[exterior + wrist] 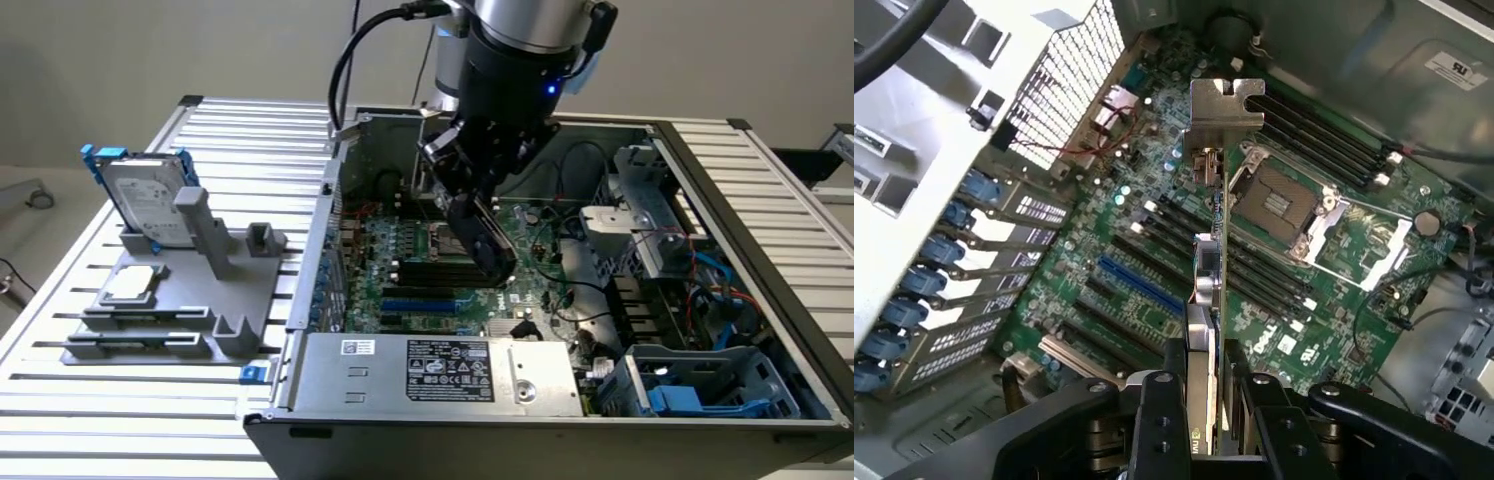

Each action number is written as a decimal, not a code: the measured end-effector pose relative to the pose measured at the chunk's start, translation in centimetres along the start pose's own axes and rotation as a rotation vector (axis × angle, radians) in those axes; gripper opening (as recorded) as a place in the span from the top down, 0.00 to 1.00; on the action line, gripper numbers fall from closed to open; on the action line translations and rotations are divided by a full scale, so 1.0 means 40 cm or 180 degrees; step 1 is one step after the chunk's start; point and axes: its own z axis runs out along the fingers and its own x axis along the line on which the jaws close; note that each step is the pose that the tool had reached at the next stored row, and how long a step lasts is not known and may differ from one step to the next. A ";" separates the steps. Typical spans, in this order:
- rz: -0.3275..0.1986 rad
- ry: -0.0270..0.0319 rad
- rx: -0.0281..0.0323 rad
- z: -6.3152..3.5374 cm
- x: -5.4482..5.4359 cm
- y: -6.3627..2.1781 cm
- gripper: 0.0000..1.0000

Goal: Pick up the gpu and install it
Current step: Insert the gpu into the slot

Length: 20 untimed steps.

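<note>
Gripper (1205, 400) clamps the gpu (1206, 275) edge-on above the motherboard (1154, 330), evidently so its connector edge faces the expansion slots (1139, 285)

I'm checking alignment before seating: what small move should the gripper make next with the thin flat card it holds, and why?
Probably turn the card in line with the expansion slots: the gripper holds the thin flat card with silver end bracket above the green motherboard, angled across its long slots, not yet seated.
</note>
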 end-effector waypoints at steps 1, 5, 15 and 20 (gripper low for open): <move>-0.0057 0.0002 -0.0006 0.002 0.000 0.000 0.74; -0.0288 0.0011 -0.0032 0.010 0.000 -0.001 0.74; -0.0854 0.0029 -0.0103 0.028 -0.001 -0.004 0.74; -0.1138 0.0037 -0.0137 0.037 -0.001 -0.005 0.74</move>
